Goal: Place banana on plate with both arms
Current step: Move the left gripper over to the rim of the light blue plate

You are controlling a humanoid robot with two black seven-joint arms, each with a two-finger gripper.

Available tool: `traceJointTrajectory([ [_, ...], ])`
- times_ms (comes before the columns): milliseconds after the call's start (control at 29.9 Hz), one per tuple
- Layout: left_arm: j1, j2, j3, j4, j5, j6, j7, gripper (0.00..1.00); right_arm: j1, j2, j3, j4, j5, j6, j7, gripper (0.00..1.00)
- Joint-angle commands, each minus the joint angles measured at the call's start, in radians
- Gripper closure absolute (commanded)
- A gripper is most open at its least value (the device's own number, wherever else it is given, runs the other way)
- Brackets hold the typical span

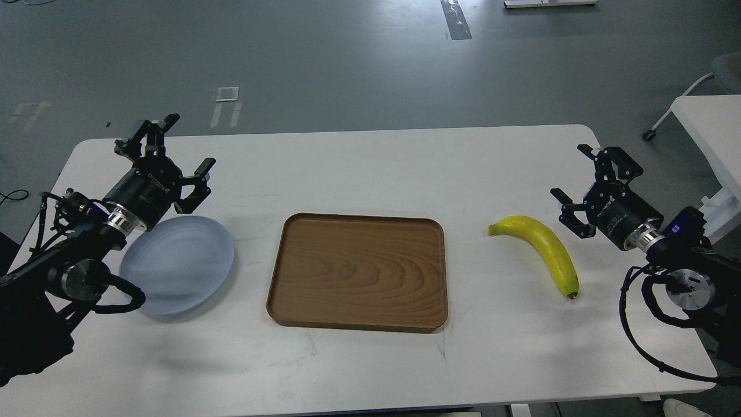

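Head view shows a white tabletop (359, 168) with rounded corners, matte and lightly scuffed near its front edge, standing on a grey floor (347, 63) that carries pale tape marks and a dark strip at the far side. A second white table (709, 124) juts in at the right edge, with a chair's wheeled leg (666, 121) beside it. In the middle of the tabletop lies a brown wood-grain tray (359, 272), empty. The plate (179, 263) rests left of the tray, apart from it, its near-left edge partly hidden by the left arm. The banana (547, 246) lies right of the tray, flat on the tabletop, its dark tip pointing toward the front edge and its other end toward the tray; it is well apart from the plate, with the tray between them. The left gripper (173, 147) hangs above the tabletop just behind the plate, its fingers spread wide and holding nothing. The right gripper (584, 179) hovers near the banana on its right, not touching it, fingers likewise spread apart and empty.
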Motion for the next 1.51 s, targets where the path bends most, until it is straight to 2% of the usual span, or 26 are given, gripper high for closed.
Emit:
traceJointTrajectory([
  [0,0.001,-0.003,-0.001,-0.002,0.002,0.000,0.000,0.01,0.006,-0.001,-0.003,0.000,-0.001,0.000,0.000,0.01],
  [401,-0.019,0.041,0.011,0.013,0.011,0.000,0.000,0.01,0.016,0.001,-0.003,-0.001,-0.002,0.000,0.000,0.01],
  [602,-0.096,0.102,0.017,0.036,0.078,0.000,0.000,0.01,0.018,0.004,-0.003,-0.003,-0.002,0.000,0.000,0.01],
  [769,-0.162,0.191,0.014,-0.002,0.358,0.000,0.000,0.01,0.018,0.007,-0.003,-0.001,-0.006,0.000,0.000,0.01],
  [1037,-0.185,0.365,0.017,-0.278,1.045,0.000,0.000,0.01,0.035,0.008,-0.005,-0.003,-0.007,0.000,0.000,0.01],
  [1171,-0.176,0.408,0.038,-0.360,1.313,0.000,0.000,0.01,0.036,0.008,-0.005,-0.003,-0.009,0.000,0.000,0.01],
  [1237,-0.182,0.426,0.084,-0.369,1.420,0.000,0.000,0.01,0.036,0.008,-0.005,-0.001,-0.009,0.000,0.000,0.01],
  [1371,-0.182,0.461,0.201,-0.339,1.575,0.107,0.000,0.01,0.033,0.013,-0.005,0.003,-0.010,0.000,0.000,0.00],
  [1472,-0.177,0.468,0.251,-0.291,1.600,0.131,0.000,0.01,0.030,0.010,-0.005,0.005,-0.010,0.000,0.000,0.01],
])
